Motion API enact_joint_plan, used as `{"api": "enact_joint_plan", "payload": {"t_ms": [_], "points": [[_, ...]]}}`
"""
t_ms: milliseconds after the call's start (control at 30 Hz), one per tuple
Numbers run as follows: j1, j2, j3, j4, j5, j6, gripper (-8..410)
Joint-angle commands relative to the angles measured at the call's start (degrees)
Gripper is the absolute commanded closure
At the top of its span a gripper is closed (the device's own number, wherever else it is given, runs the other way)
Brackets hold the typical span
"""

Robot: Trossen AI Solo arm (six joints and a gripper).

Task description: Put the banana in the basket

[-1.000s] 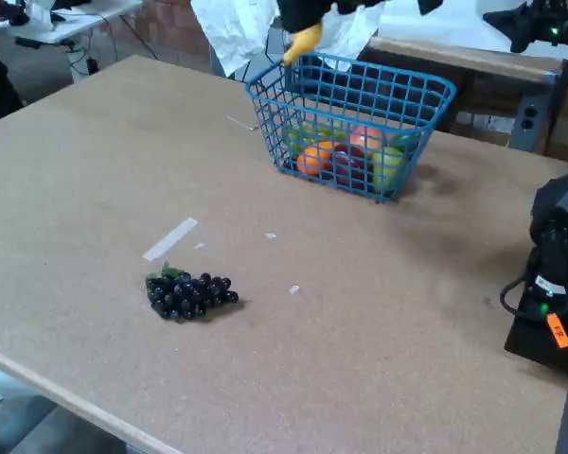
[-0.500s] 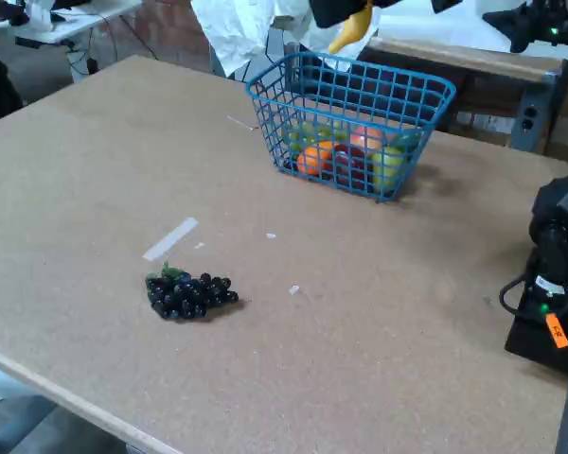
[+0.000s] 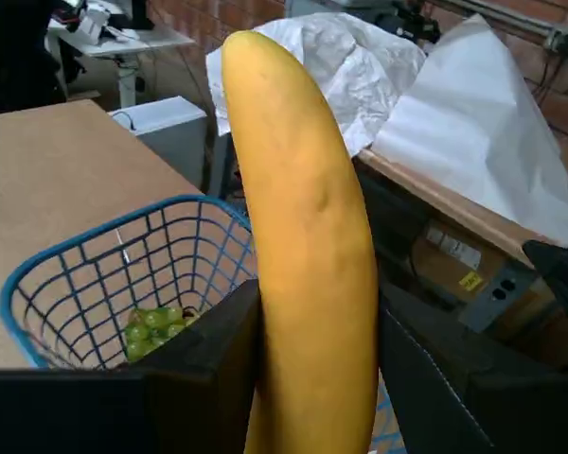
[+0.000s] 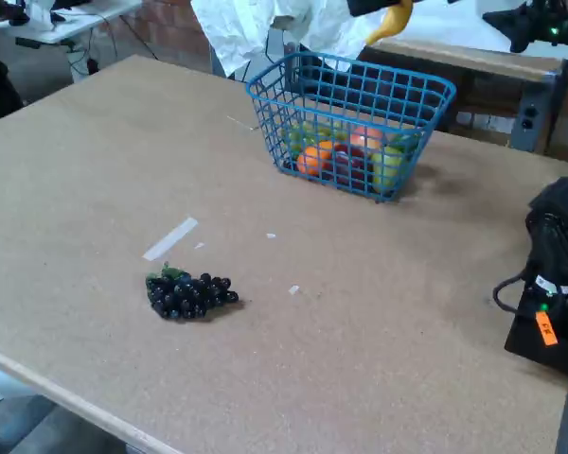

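In the wrist view, the table (image 3: 47, 208) fills the left side, and the blue basket (image 3: 38, 284) sits low at left with a bunch of green grapes (image 3: 151, 326) on its mesh floor. Just right of that, the banana (image 3: 308, 265) stands nearly upright through the middle of the frame, its rounded tip near the top edge. The gripper (image 3: 312, 378) is closed on its lower part: one dark finger (image 3: 213, 369) presses the banana's left side and the other presses its right. The basket's near corner lies behind and below the left finger, so the banana is held above the basket's right end rather than inside it. Crumpled white paper (image 3: 360, 66) covers a bench at upper right.

In the fixed view, dark grapes (image 4: 189, 295) lie on the table (image 4: 76, 170) at lower left, with a strip of tape (image 4: 170, 238) just above them. The basket (image 4: 350, 128) stands further right near the far edge, holding an orange (image 4: 314, 159) and other fruit. Above its far right rim, at the top edge, the banana (image 4: 390, 21) hangs clear of the wire, its upper part hidden by the gripper (image 4: 379, 8), which is cut off by the frame. Black equipment (image 4: 554, 284) sits at far right.
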Motion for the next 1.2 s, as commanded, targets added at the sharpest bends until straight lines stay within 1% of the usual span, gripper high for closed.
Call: {"api": "enact_joint_plan", "payload": {"t_ms": [0,133,200,300,433,633,900,967,1033,1167], "points": [[-7.82,5.18,0.0,3.32,-5.01,0.15,402],[-10.62,10.38,0.0,5.33,-9.18,0.72,402],[-11.32,13.0,0.0,6.34,-10.51,0.66,402],[-11.45,16.83,0.0,8.22,-10.69,0.7,402],[-11.47,21.31,0.0,10.67,-13.0,1.73,402],[-11.47,26.82,0.0,13.09,-14.58,1.73,402],[-11.47,27.63,0.0,15.08,-15.08,1.53,400],[-11.47,27.54,0.0,15.1,-15.1,1.46,392],[-11.47,27.54,0.0,15.13,-15.41,1.25,374],[-11.47,27.78,0.0,15.39,-15.78,0.33,315]]}}
